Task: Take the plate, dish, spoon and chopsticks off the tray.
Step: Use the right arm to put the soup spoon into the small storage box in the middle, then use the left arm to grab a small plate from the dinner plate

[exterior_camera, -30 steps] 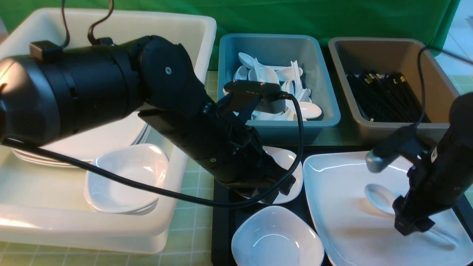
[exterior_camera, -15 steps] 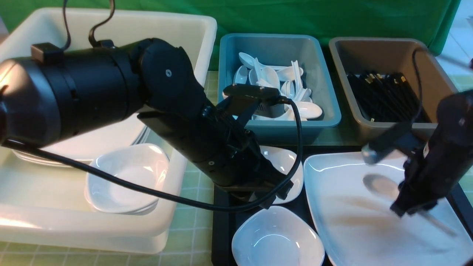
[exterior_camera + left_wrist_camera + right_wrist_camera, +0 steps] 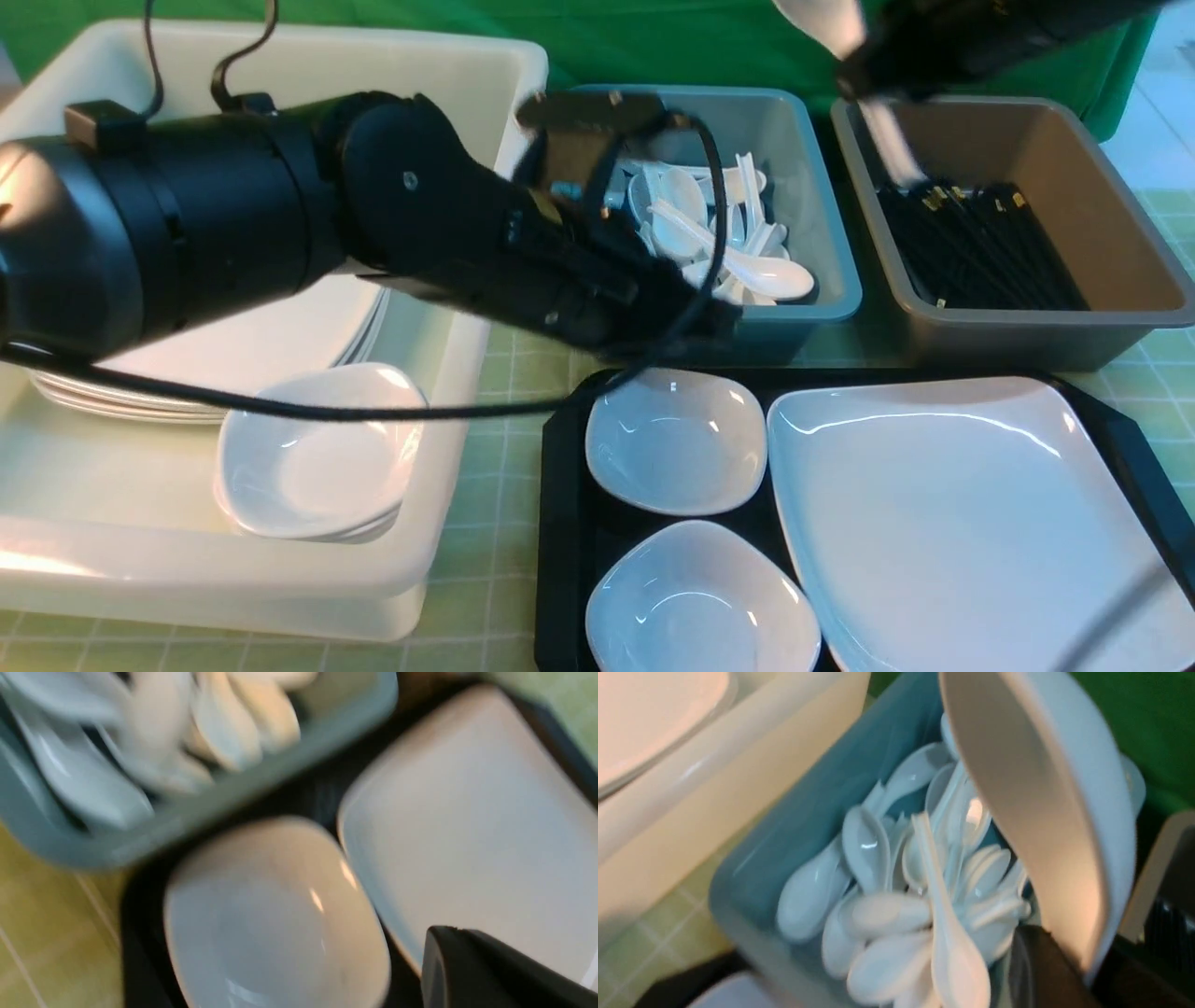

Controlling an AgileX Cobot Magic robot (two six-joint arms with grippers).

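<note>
- Spoon step is on: right end effector (image 3: 1083,980) is clamped on the spoon (image 3: 1041,812), up in the air, with the teal bin (image 3: 803,308) of spoons below and ahead of it.
- Left end effector (image 3: 700,327) is closed up, apparently empty.
- Next, I'd guess: lower a bit and let go over the bin; plate (image 3: 952,523) sits on the tray (image 3: 560,523).

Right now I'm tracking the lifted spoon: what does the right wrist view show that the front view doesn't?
Only right wrist: a close look at the white glossy soup spoon. Only front: the large white rounded-square plate, bare on the black rectangular tray, and the left arm. Both: the teal plastic bin of white spoons, the cream tub, the spoon (blurred in front).
</note>
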